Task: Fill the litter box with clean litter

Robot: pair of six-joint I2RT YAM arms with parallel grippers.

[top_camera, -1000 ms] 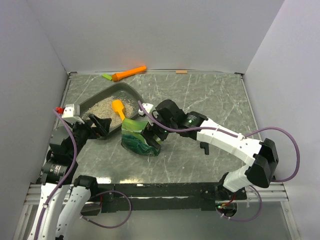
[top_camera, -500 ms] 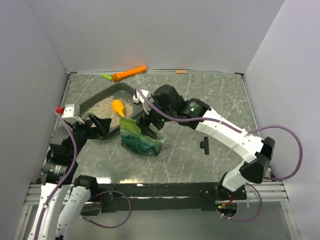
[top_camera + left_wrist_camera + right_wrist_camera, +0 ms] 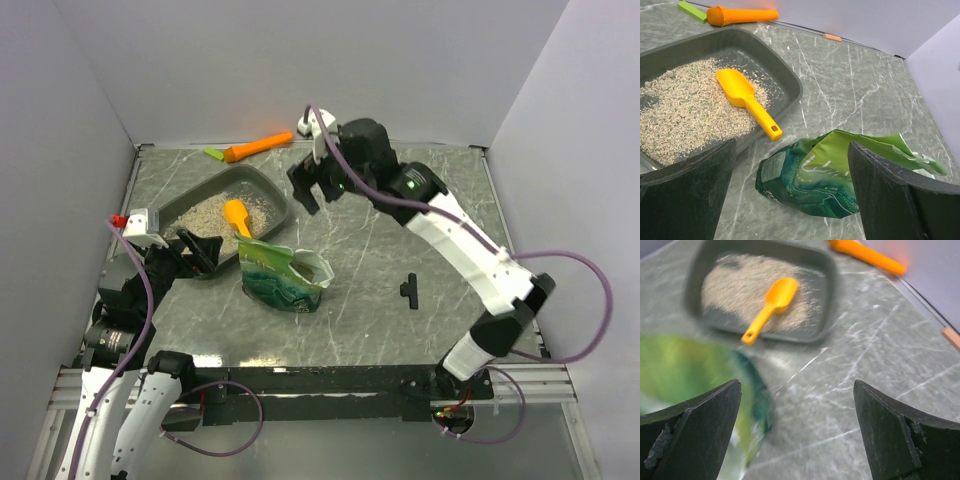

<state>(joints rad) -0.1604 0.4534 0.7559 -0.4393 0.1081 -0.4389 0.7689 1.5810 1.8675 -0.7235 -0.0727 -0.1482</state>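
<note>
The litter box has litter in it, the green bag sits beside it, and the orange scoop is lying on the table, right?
Not quite: the orange scoop isn't on the table. It lies inside the litter box, on the litter, as the left wrist view shows. The green bag does sit beside the box.

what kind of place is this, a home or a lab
Probably a lab test cell, not a home: white panels wall in a marble-patterned table, the left arm and right arm are bolted at its near edge, and the litter box sits like a prop.
</note>
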